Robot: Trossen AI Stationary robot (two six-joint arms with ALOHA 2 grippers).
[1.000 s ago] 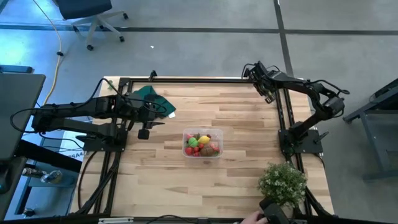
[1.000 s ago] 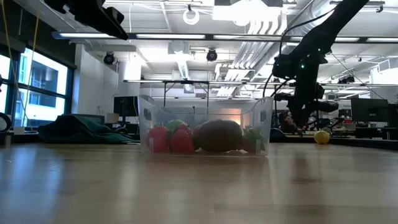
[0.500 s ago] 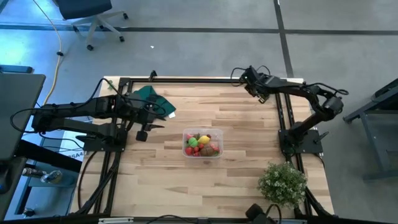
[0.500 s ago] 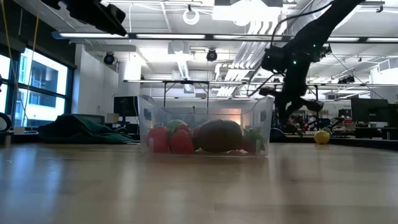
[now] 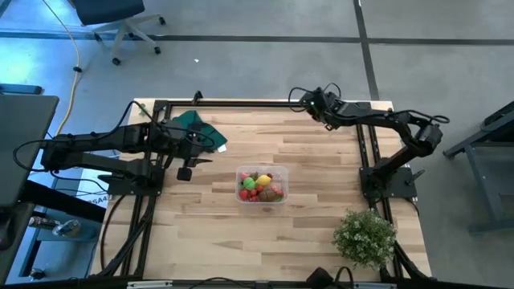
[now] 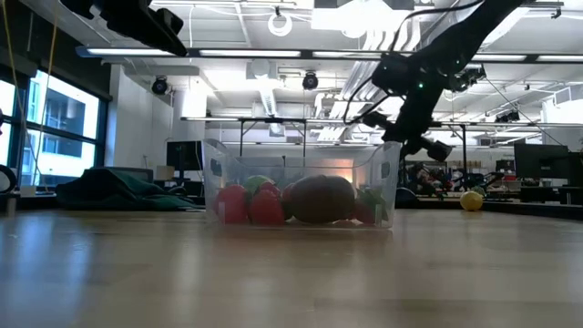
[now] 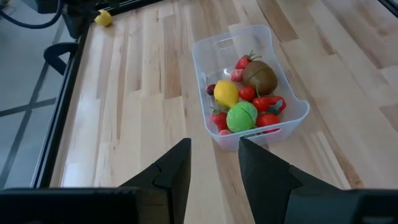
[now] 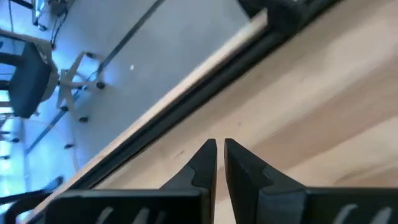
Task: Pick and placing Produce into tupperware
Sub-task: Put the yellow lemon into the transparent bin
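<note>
Right end effector (image 8: pixel 216 163) clenched and empty, clear rounded tupperware (image 7: pixel 291 122) holding red, yellow, green, brown produce (image 7: pixel 244 99)

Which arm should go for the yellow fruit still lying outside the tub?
Right, probably: the yellow fruit lies beyond the tub from the left gripper, on the right gripper's side.

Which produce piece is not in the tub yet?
The small yellow piece lying on the table near its edge frame. All the others, red, green, brown and another yellow, sit inside the clear tupperware.
</note>
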